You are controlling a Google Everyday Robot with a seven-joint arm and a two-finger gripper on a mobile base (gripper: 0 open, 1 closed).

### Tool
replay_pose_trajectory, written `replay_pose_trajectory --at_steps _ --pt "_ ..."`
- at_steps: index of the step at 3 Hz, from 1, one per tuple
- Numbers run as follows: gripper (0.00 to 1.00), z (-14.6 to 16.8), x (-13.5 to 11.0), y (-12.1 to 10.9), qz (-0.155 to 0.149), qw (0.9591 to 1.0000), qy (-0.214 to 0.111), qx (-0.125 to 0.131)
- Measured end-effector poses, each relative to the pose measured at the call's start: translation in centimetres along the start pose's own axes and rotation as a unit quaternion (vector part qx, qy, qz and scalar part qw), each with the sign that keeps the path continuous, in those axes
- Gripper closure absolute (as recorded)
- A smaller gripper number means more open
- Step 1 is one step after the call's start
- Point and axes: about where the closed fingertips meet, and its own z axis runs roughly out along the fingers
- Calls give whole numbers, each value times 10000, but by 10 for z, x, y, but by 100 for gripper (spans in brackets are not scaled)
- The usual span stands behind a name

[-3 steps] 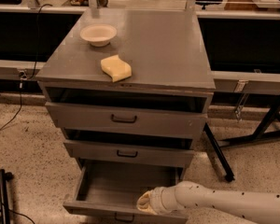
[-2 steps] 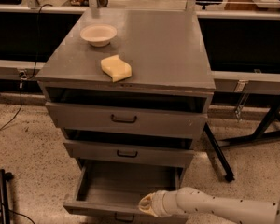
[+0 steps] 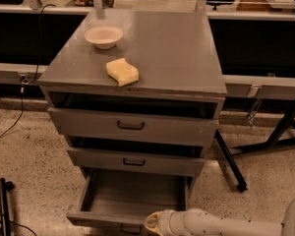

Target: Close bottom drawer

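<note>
The bottom drawer (image 3: 132,195) is the lowest of three grey drawers in the metal cabinet (image 3: 187,58). It stands pulled far out, and its grey inside is bare. Its front panel (image 3: 96,219) lies at the lower edge of the camera view, with a small dark bar handle (image 3: 130,228) only partly in sight. My white arm (image 3: 221,225) reaches in from the lower right. My gripper (image 3: 153,223) is at the drawer's front panel, just right of the handle. I cannot tell whether it touches the panel.
The middle drawer (image 3: 133,162) and the top drawer (image 3: 130,126) are each slightly ajar. A white bowl (image 3: 103,36) and a yellow sponge (image 3: 122,72) lie on the cabinet top. A black stand leg (image 3: 230,161) is at the right and a black post (image 3: 4,205) at the lower left.
My arm has slid left and lower in the view, bringing the gripper nearer the handle. The bottom drawer is still open about as far.
</note>
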Motion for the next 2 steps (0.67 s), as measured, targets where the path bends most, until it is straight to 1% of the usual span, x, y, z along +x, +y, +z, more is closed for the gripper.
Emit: replay_pose_trajectory --at_steps 1,2 --pt "100 10 18 7 139 9999 -14 -95" --pt "100 24 46 22 298 9991 -210 -206"
